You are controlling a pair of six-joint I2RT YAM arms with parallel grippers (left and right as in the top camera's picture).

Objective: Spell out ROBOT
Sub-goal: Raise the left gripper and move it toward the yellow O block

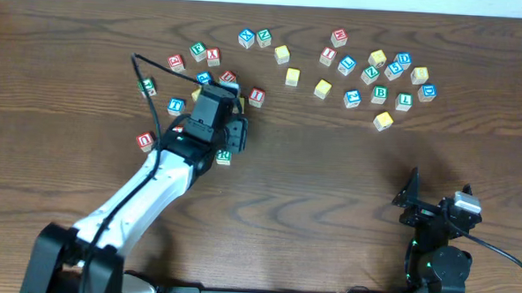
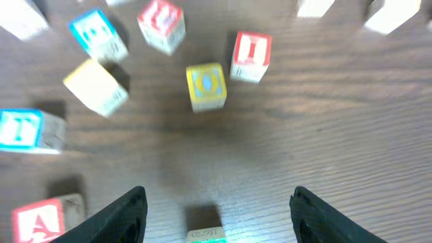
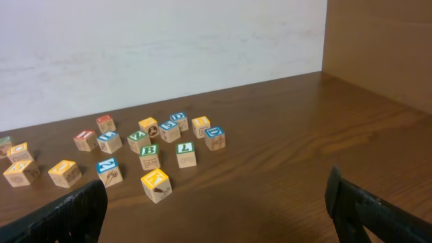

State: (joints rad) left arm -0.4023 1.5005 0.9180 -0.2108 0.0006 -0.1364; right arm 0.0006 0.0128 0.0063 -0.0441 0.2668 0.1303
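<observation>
Dark wooden table [image 1: 330,185], lettered wooden cubes [image 1: 347,65] strewn along its far side, left arm [image 1: 144,190] stretched in among them.

Nearest the front edge, the right gripper [image 3: 216,181] sits with its jaws spread wide, holding nothing. Over to the left gripper [image 2: 217,196]: jaws apart, and a green-lettered cube [image 2: 204,221] lies on the table well below the fingers [image 2: 128,212], clear of both, its letter unreadable. Just off the left finger, a red A [image 2: 40,219]. Farther on, the blue T [image 2: 20,128] out left, a plain yellow cube [image 2: 96,86], then a yellow O cube [image 2: 206,86] dead ahead with a red I [image 2: 251,57] just beside it. In the right-hand cluster, a yellow-topped cube [image 3: 156,183] comes first, and behind it the green B [image 3: 149,150] beside a green L [image 3: 185,150].
</observation>
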